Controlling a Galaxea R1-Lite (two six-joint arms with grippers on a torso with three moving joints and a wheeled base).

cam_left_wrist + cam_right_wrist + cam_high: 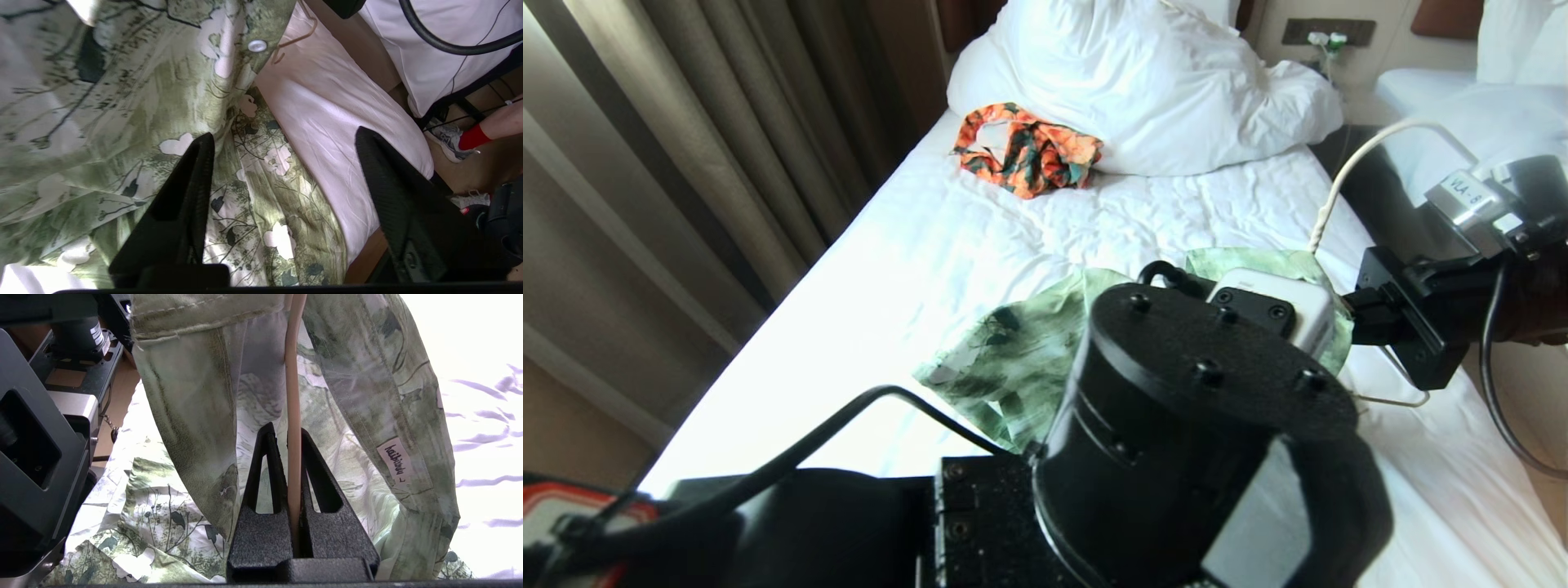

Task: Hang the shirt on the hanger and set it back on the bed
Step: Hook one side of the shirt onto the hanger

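Plainly, the chief risk is that the shirt [196, 400] slides off the hanger [292, 396]. The cloth drapes loosely around the thin rod, and nothing else seems to steady it. If the right gripper [291, 437] tilts or swings the hanger, one shoulder could slip off the end and the garment would drop in a heap. The hanger itself could also twist in the grip, since only a narrow length of rod is pinched. A further hazard is the left gripper [282, 143] snagging a fold as it moves, dragging the fabric sideways.

The right jaws are closed together on the hanger's cream rod, which runs straight up between them into the collar area of the shirt. The left jaws stand wide apart and hold nothing; they hover over the printed cloth, one finger [192, 179] close above it, though whether it touches I cannot tell.

The shirt lies spread on the bed [915, 269], toward its right edge and nearer the foot than the pillow [1143, 82], partly lifted on the hanger. An orange patterned garment [1029, 151] sits well apart, against the pillow.
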